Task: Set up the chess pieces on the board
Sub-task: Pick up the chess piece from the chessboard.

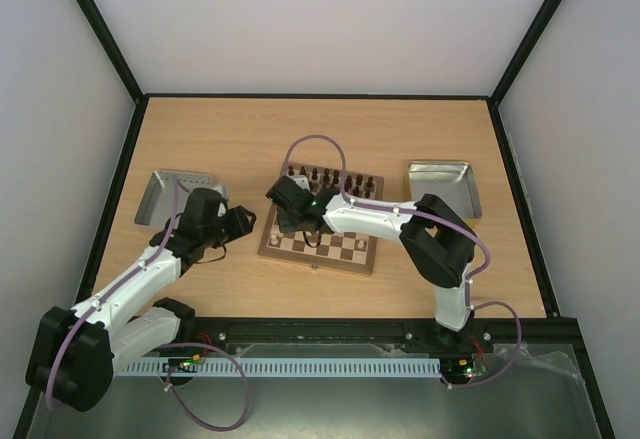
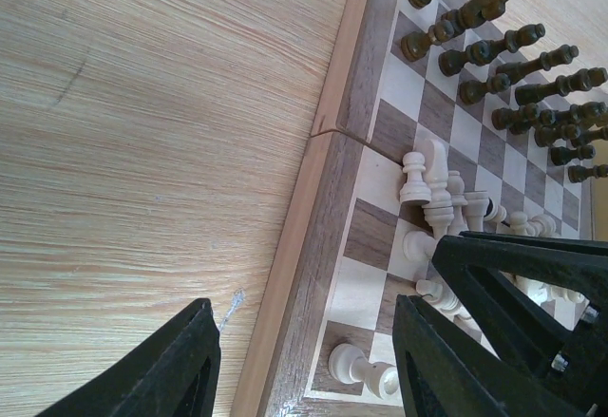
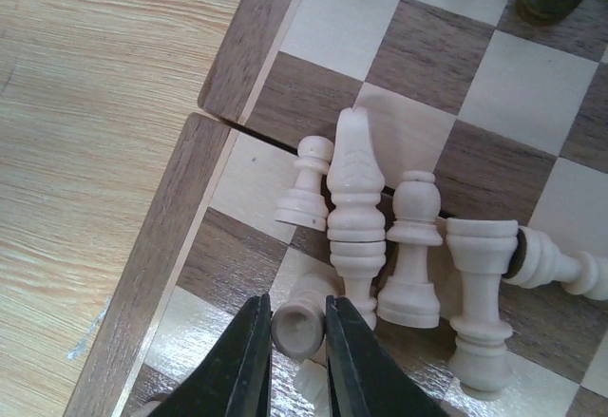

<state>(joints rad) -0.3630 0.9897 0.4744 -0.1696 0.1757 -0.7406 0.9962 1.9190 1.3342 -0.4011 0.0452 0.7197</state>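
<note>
The board (image 1: pixel 352 249) lies mid-table, with dark chess pieces (image 1: pixel 330 177) standing along its far edge. My right gripper (image 3: pixel 297 341) is low over the board's left part, shut on the head of a pale cream piece (image 3: pixel 297 325) that lies tilted. Just beyond it a cream pawn (image 3: pixel 306 184), a bishop (image 3: pixel 356 208), another pawn (image 3: pixel 413 246) and a rook (image 3: pixel 483 284) lie bunched together. My left gripper (image 2: pixel 304 365) hovers open across the board's left border (image 2: pixel 304 274). It holds nothing. A cream rook stands between its fingers on a corner square.
A grey metal tray (image 1: pixel 175 194) sits at the left behind my left arm, and another (image 1: pixel 443 187) to the right of the board. Bare wooden table (image 2: pixel 142 151) stretches left of the board. The right arm's black gripper (image 2: pixel 532 284) is close beside my left one.
</note>
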